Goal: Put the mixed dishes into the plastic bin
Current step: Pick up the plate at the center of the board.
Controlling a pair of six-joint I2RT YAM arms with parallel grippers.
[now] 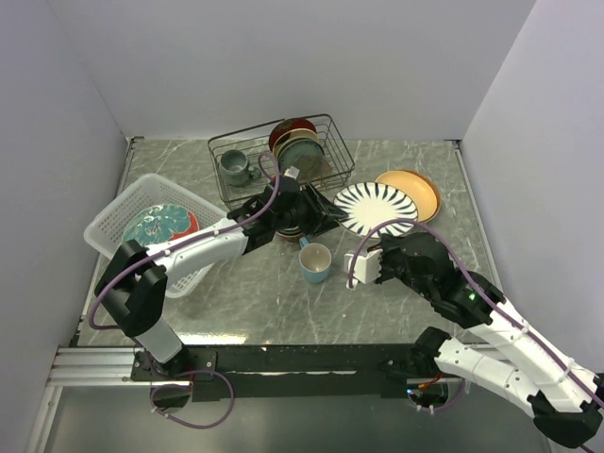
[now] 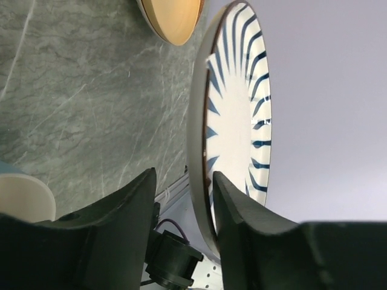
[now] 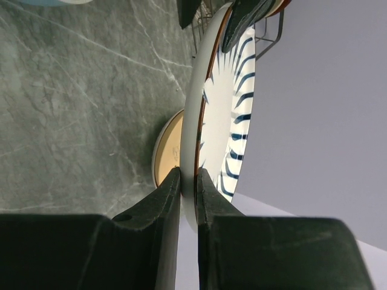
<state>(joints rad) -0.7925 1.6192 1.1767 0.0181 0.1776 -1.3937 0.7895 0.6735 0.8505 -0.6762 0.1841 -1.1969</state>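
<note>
The white plate with dark radial stripes (image 1: 377, 209) is held face up above the table between both arms. My right gripper (image 1: 393, 233) is shut on its near rim; in the right wrist view (image 3: 188, 175) both fingers pinch the rim of the plate (image 3: 224, 109). My left gripper (image 1: 327, 215) is open and straddles the left rim (image 2: 184, 181); one finger (image 2: 233, 205) touches the plate's (image 2: 242, 121) face, the other stands apart. The white plastic bin (image 1: 118, 203) at the left holds the teal-floral plate (image 1: 160, 226). The tan plate (image 1: 415, 193) and light blue mug (image 1: 315, 262) are on the table.
The black wire rack (image 1: 283, 156) at the back holds a grey mug (image 1: 233, 168) and upright plates (image 1: 297, 142). White walls close in the table on three sides. The tan plate shows in both wrist views (image 2: 172, 18) (image 3: 166, 151).
</note>
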